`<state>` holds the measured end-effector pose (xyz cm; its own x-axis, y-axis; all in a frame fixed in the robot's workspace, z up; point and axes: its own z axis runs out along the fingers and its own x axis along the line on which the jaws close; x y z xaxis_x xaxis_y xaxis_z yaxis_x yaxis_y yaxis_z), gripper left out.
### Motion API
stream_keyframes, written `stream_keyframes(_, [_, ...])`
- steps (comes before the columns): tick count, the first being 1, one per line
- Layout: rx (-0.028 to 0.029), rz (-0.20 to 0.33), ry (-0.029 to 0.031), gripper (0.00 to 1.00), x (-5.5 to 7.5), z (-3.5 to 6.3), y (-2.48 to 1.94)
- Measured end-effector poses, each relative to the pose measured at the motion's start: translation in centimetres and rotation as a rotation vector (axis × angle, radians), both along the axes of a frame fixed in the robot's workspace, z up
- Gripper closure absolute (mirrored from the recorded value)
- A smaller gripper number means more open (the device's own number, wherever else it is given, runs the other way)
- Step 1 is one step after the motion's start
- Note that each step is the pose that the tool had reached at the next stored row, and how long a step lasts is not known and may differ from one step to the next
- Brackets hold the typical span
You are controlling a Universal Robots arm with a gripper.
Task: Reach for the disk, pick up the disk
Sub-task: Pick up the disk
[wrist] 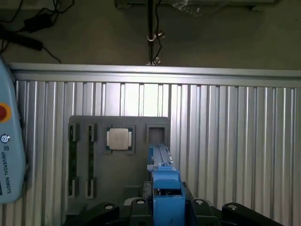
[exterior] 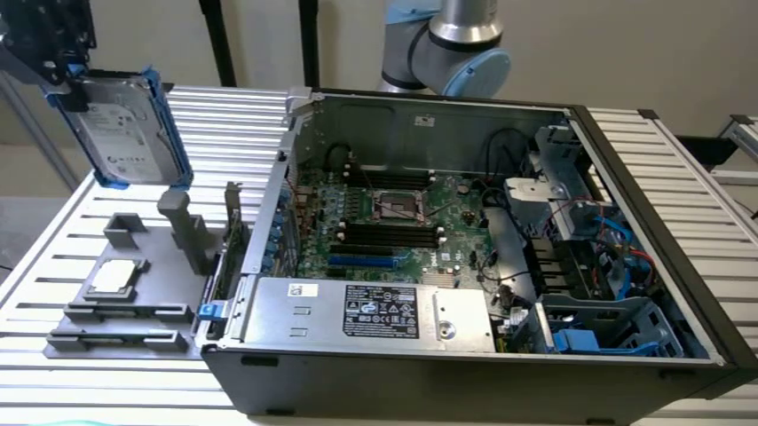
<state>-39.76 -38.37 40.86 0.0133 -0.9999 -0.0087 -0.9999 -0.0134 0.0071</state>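
disk held in the air over the tray

the gripper [exterior: 62, 82] is clamped on the top edge of the disk [exterior: 128, 124], pinching its blue bracket. the disk hangs upright and slightly tilted at the exterior view's upper left, clear of the table [exterior: 225, 115] and apart from the tray [exterior: 154, 293] below. its lower edge sits close above the tray's upright post [exterior: 177, 222]. there is open air on the disk's outer side. the case [exterior: 474, 373] stands well apart, toward the exterior view's right, with its side open.

in the wrist view the disk [wrist: 165, 188] shows edge-on as a blue strip between the gripper's [wrist: 165, 209] dark fingers [wrist: 140, 207]. beyond it lies the tray [wrist: 136, 179], with the chip [wrist: 118, 139] in its pocket beside a square recess [wrist: 157, 134].

the table is ribbed metal slats, pale grey. the tray is matt grey, and the chip [exterior: 113, 277] lies flat in it. behind the table is a plain wall, and the arm [exterior: 456, 44] rises behind the case. the floor past the table edge carries dark cables [wrist: 28, 28].

the disk's white label carries print too fine to read. the sticker [exterior: 382, 311] on the silver box inside the case is also too small to read. the pale blue pendant [wrist: 8, 155] reads "universal robots" along its edge, with a red button [wrist: 3, 113] above.
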Motion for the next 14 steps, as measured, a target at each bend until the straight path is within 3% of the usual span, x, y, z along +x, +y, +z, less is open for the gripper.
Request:
stream_keyframes(6, [0.0144, 0.001, 0.0003, 0.67, 3.2, 2.8, -0.11])
stream_keyframes(14, [0.0253, 0.001, 0.0013, 0.67, 6.8, 6.09, -0.49])
